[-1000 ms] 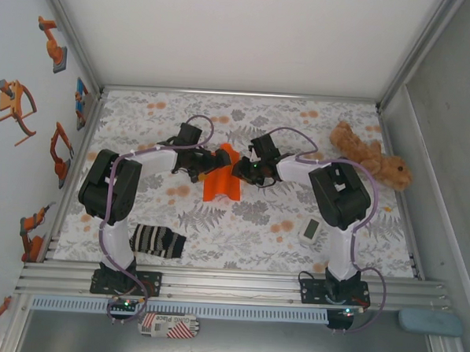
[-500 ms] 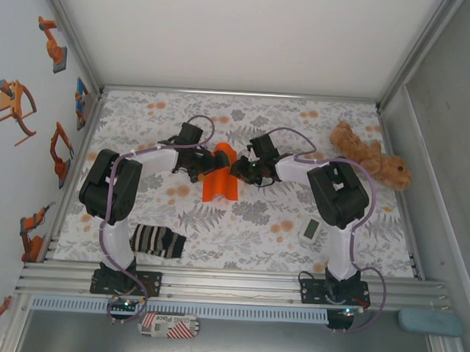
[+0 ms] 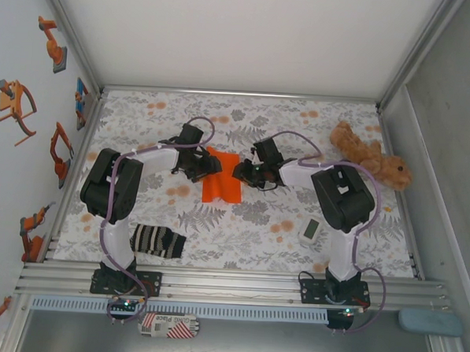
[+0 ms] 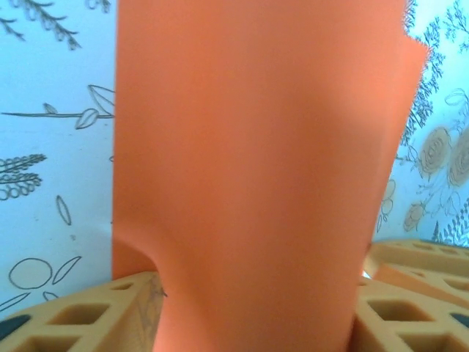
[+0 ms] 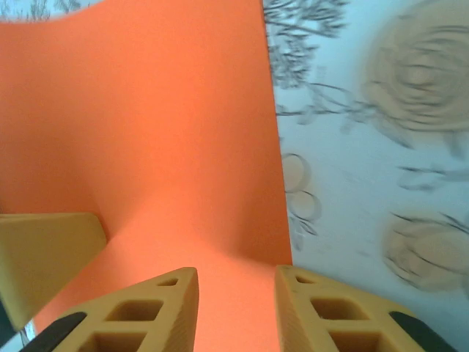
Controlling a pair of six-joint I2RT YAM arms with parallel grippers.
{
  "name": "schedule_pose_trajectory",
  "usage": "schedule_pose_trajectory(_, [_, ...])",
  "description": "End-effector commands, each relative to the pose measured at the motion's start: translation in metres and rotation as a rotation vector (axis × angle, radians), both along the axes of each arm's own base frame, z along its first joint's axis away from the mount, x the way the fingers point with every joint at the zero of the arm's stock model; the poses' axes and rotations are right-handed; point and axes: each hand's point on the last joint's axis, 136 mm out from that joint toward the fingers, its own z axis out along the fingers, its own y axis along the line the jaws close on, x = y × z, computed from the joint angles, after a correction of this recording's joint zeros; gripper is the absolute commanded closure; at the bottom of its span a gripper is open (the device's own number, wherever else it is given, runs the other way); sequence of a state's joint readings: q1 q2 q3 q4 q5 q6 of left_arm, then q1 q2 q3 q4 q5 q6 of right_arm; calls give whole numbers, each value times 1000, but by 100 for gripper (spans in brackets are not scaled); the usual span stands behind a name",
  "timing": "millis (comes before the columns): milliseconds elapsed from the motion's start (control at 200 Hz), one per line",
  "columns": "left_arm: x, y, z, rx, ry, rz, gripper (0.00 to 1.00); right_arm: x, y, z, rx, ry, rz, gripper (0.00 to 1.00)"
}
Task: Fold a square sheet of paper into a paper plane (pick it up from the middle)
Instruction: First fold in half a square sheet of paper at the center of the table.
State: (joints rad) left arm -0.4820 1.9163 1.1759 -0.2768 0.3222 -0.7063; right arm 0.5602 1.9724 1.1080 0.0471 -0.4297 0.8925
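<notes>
The square sheet of paper (image 3: 221, 183), bright orange, lies mid-table between my two grippers, its far end slightly raised. My left gripper (image 3: 207, 163) is at its far left corner. In the left wrist view the paper (image 4: 256, 147) bows up between the tan fingers (image 4: 88, 315), which stand well apart at either side of it. My right gripper (image 3: 244, 172) is at the sheet's far right edge. In the right wrist view its fingers (image 5: 139, 315) show a clear gap, and the paper (image 5: 146, 132) runs under and through that gap.
A brown plush toy (image 3: 370, 158) lies at the far right. A striped sock (image 3: 157, 240) is near the left arm's base. A small white device (image 3: 311, 230) sits by the right arm. The floral cloth (image 3: 143, 116) covers the table.
The raised hump of paper between the grippers has sunk and flattened. My left gripper's jaws have narrowed around the sheet. The right gripper has shifted slightly to the right.
</notes>
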Motion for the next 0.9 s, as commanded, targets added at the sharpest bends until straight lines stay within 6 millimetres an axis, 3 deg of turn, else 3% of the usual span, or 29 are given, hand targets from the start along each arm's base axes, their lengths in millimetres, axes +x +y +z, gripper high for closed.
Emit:
schedule_pose_trajectory(0, [-10,11,-14,65,41,-12,52,11,-18,23,17,-73,-78,65])
schedule_pose_trajectory(210, [1,6,13,25,-47,-32,68,15,-46,51,36,-174,-154,62])
schedule_pose_trajectory(486, [1,-14,78,-138,-175,-91,73,10,-63,75,89,-210,-163,59])
schedule_pose_trajectory(586, [-3,-27,114,-254,-218,-128,73,9,-57,99,202,-243,-82,52])
schedule_pose_trajectory(681, [-7,-39,146,-362,-245,-162,73,12,-59,122,296,-283,-37,38])
schedule_pose_trajectory(896, [-9,-52,200,-567,-269,-195,73,12,-50,162,449,-337,76,20])
